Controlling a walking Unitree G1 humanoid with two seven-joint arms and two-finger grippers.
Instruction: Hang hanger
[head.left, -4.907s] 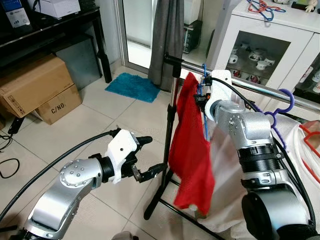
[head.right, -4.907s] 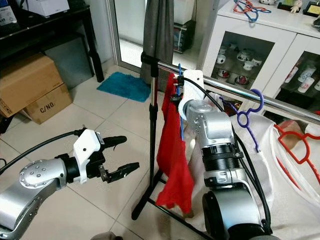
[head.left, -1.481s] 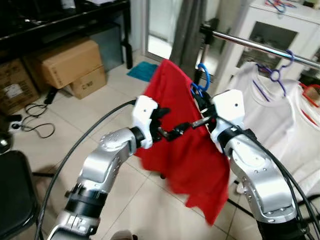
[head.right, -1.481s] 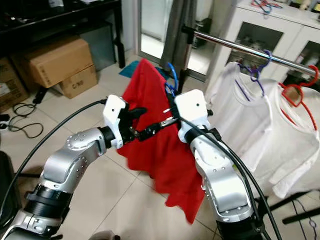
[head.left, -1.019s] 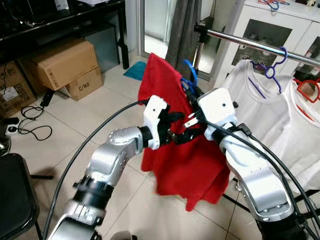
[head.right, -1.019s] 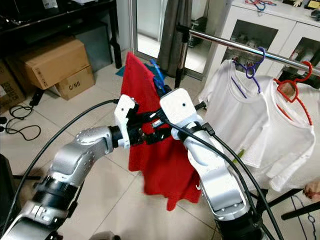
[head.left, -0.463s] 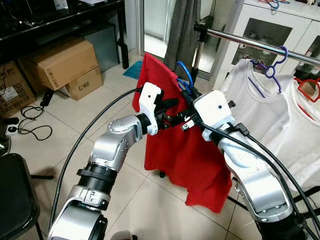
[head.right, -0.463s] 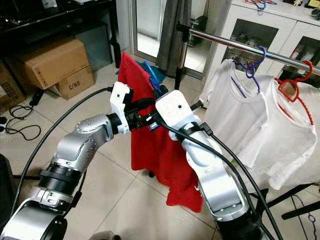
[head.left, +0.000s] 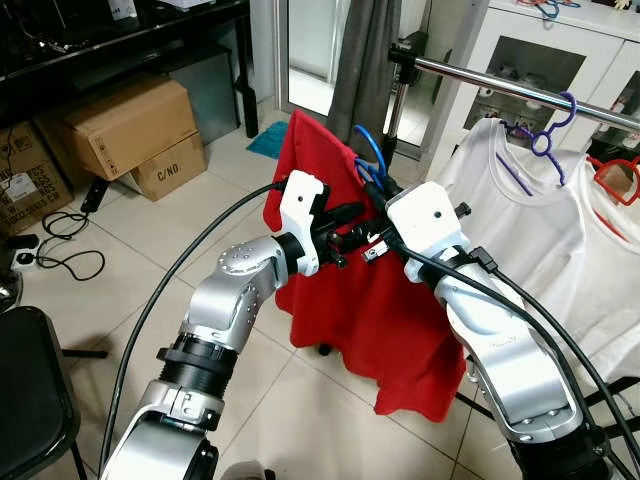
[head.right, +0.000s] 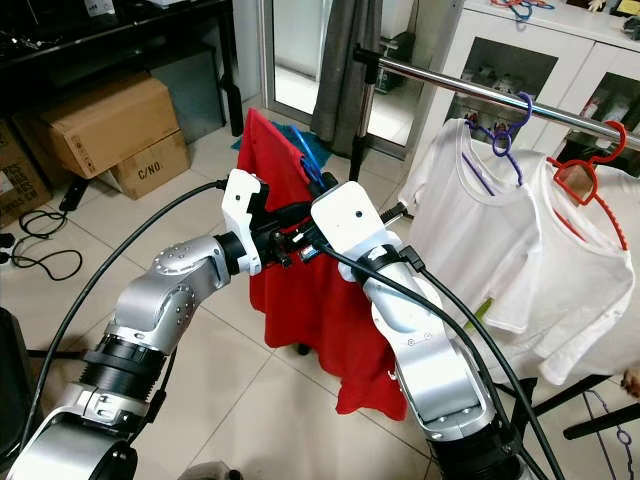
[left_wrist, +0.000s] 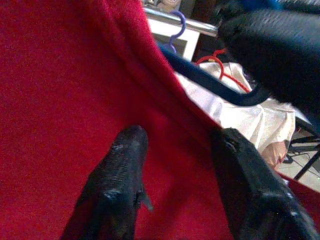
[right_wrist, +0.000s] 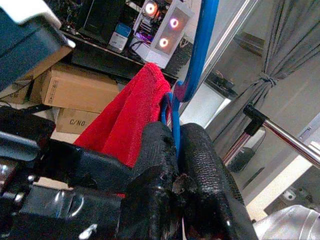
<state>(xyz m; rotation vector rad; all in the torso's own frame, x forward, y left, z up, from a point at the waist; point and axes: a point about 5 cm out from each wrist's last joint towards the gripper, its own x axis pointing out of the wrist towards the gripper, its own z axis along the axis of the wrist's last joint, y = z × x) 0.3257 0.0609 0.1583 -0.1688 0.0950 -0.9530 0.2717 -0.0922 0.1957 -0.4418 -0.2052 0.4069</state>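
A red shirt (head.left: 390, 320) hangs on a blue hanger (head.left: 372, 150), held up in front of me, left of and below the chrome rail (head.left: 520, 92). My right gripper (right_wrist: 176, 140) is shut on the blue hanger's neck (right_wrist: 200, 50), just under its hook. My left gripper (head.left: 348, 228) is at the shirt's shoulder, right beside the right gripper. In the left wrist view its fingers (left_wrist: 127, 145) stand spread and open against the red cloth (left_wrist: 60, 100). The hanger's hook is off the rail.
On the rail hang a white shirt (head.left: 500, 190) on a purple hanger (head.left: 550, 130) and another on a red hanger (head.left: 615, 175). A grey curtain (head.left: 365, 50) and white cabinet stand behind. Cardboard boxes (head.left: 125, 125) and a black chair (head.left: 25, 390) are on the left.
Since the earliest frames the view has pulled back from the rail and my left gripper has risen to the red shirt. In the last half second it sank slightly and the hem swung.
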